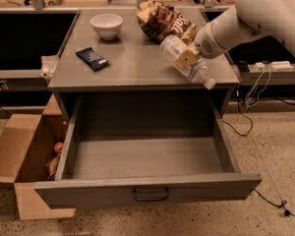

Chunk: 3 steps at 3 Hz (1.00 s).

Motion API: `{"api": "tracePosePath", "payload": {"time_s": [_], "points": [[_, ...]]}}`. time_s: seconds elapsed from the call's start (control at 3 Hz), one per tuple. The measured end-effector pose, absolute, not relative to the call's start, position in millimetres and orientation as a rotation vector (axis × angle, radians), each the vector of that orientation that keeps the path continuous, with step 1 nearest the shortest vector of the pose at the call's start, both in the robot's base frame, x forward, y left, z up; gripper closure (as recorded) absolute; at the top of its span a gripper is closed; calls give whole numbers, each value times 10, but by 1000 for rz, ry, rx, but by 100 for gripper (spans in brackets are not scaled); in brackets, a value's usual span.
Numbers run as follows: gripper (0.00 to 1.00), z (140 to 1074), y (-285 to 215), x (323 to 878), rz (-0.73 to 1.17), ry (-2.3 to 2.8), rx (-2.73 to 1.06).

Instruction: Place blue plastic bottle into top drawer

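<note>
1. Camera view, far left: an open box (14,156) sits on the floor against the drawer's left side, with something small and orange inside.
2. On the tabletop (137,70), a dark packet (92,59) lies at the left, and a white bowl (106,24) stands behind it. Both are well apart from the bottle.
3. Below the tabletop, the drawer (147,159) stands wide open with its floor bare.
4. At the back, right of centre, lies a brown bag (164,19), just behind the bottle.
5. The bottle (173,45) is tilted with its cap pointing down. The cap pokes past the tabletop's front right edge, above the drawer's right rear corner.
6. The end effector (187,59) is clamped around the bottle's middle, with a tan finger across the label. The arm (255,14) reaches in from the upper right.
7. Judgement: the grasp looks made and the carry is in hand, but the bottle is not yet in the drawer. The next move calls for bringing it forward and leftward, clear of the tabletop edge and the drawer's right wall. It should then be lowered close to the floor before letting go, so it does not roll.
</note>
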<state>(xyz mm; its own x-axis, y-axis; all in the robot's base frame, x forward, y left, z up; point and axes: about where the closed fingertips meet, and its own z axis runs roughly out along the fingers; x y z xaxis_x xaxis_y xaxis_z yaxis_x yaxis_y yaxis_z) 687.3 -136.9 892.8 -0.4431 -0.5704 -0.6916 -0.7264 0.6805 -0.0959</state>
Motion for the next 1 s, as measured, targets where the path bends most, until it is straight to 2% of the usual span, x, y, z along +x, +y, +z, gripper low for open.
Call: {"api": "tracePosePath", "payload": {"time_s": [0.67,1.0], "points": [[100,8369,-1202,5827,308,2052,-1455],[100,7962,-1175,5527,368,2040,-1623]]}}
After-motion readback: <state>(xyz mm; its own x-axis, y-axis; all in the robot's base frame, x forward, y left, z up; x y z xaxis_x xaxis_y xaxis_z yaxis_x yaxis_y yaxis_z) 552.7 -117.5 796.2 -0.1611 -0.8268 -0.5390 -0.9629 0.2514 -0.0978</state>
